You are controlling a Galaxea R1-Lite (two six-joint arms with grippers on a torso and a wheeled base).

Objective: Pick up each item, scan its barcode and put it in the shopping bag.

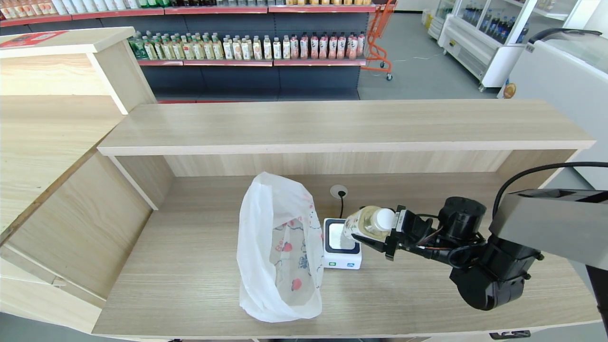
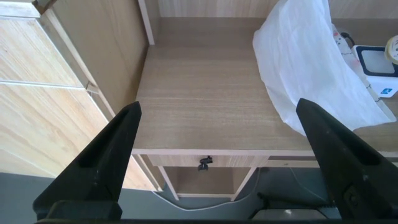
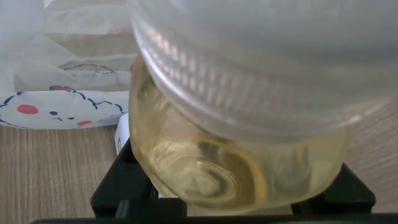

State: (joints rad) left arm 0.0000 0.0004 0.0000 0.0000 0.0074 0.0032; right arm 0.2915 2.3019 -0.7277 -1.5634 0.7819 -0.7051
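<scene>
At the left, the left jaws stand wide open and hold nothing. Their two dark fingers [image 2: 106, 162] hang apart above the near edge of the worktop [image 2: 205, 106], left of the bag. The worktop is pale wood, with a raised ledge [image 1: 342, 123] running along its far side.

Near the middle of the worktop stands the shopping bag [image 1: 278, 247]. It is white, thin plastic printed with small red fruit, and its mouth gapes upward.

Just beside the bag on its right sits the scanner [image 1: 342, 259], a small white box with a dark window on top. Whether the bag's side touches it is hard to tell. A black cable [image 1: 341, 206] runs from the scanner's far side to a round hole [image 1: 338, 191] in the worktop.

Over the scanner's window is the bottle [image 1: 363, 223]. It is clear, filled with pale yellow liquid, and has a white cap. It lies on its side in the air, with its base toward the bag and its cap toward the right arm. I cannot tell whether it touches the scanner.

The right jaws are closed on the bottle near its cap end, and their black fingers [image 3: 124, 193] show under it in the right wrist view.

Far behind, shelves of drinks [image 1: 247, 47] line the shop, with an orange trolley [image 1: 380, 38] and glass-fronted coolers [image 1: 475, 42] to the right.
</scene>
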